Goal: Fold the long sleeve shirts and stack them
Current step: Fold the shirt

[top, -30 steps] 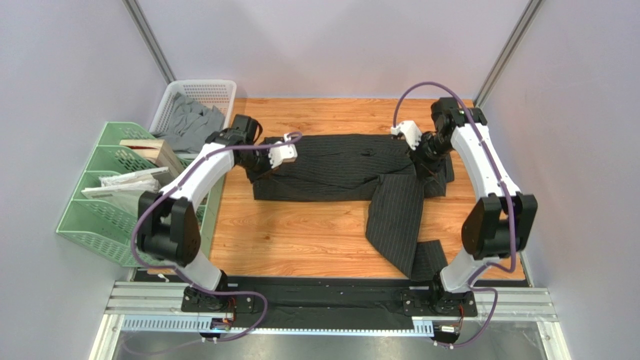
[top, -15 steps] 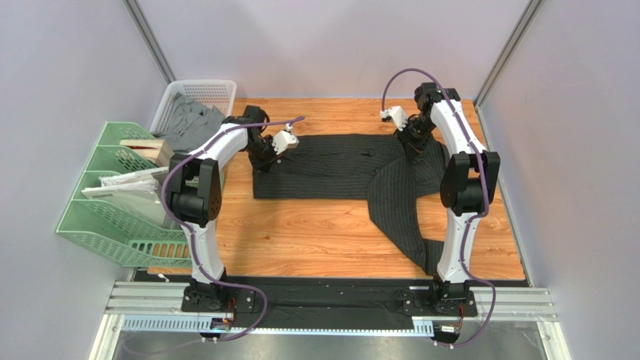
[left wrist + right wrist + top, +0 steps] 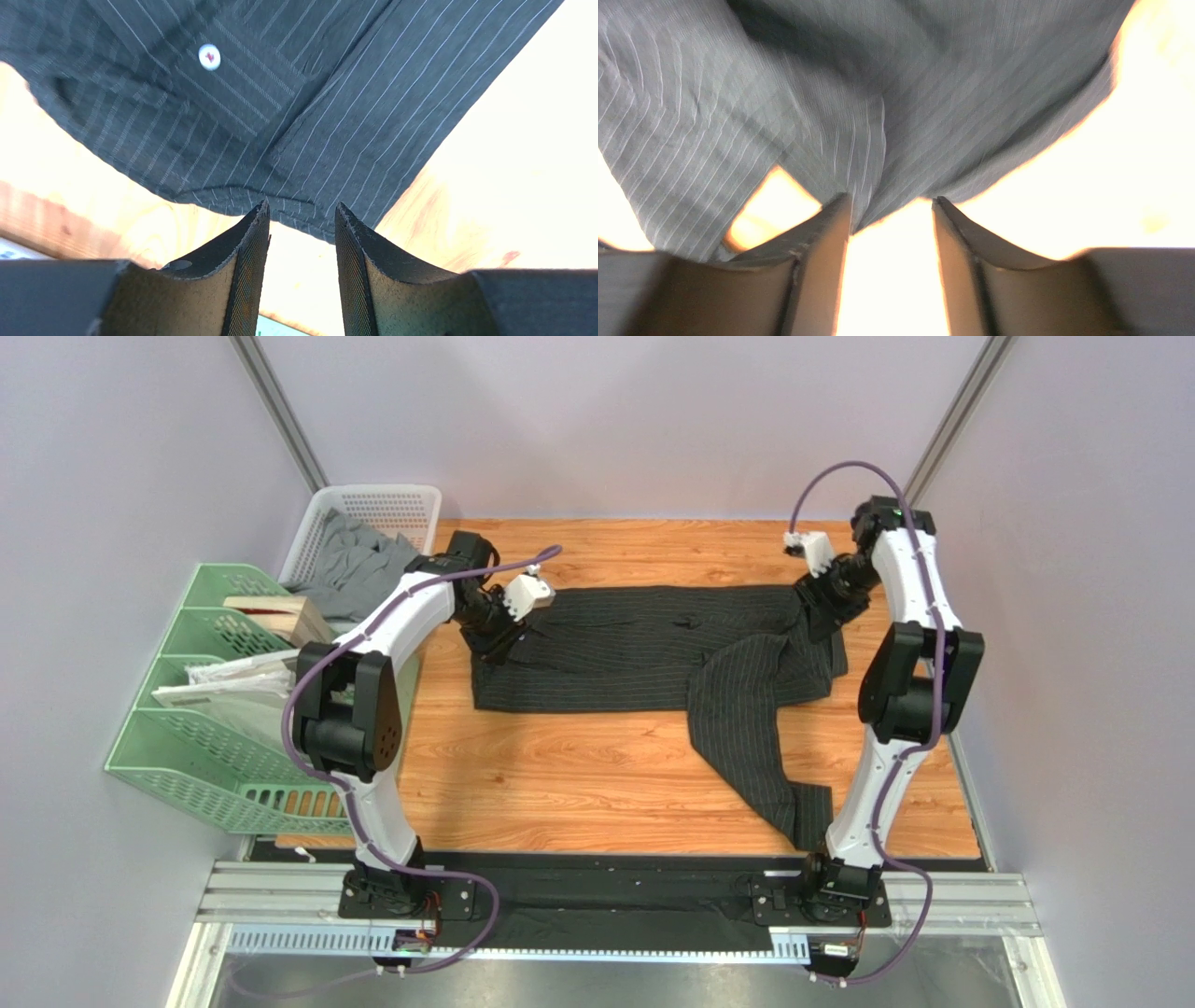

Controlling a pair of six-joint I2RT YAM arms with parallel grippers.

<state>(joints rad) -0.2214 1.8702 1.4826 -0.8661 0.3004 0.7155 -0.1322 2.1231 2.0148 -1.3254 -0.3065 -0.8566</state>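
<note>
A charcoal pinstriped long sleeve shirt (image 3: 631, 647) lies across the far half of the wooden table (image 3: 561, 770). One sleeve (image 3: 751, 742) runs down toward the near right. My left gripper (image 3: 491, 637) is open and empty at the shirt's left end; in the left wrist view (image 3: 302, 210) its tips sit just off the cuff hem (image 3: 231, 133) with a white button. My right gripper (image 3: 821, 609) is open at the shirt's right end; in the right wrist view (image 3: 889, 206) the fabric edge (image 3: 878, 140) lies just beyond the tips.
A white basket (image 3: 368, 525) with grey cloth (image 3: 351, 567) stands at the far left. A green file rack (image 3: 211, 700) with papers stands left of the table. Metal frame posts rise at the back corners.
The right arm has stayed at the shirt's right end. The left gripper has stayed at the left end. The shirt's right part has shifted slightly.
</note>
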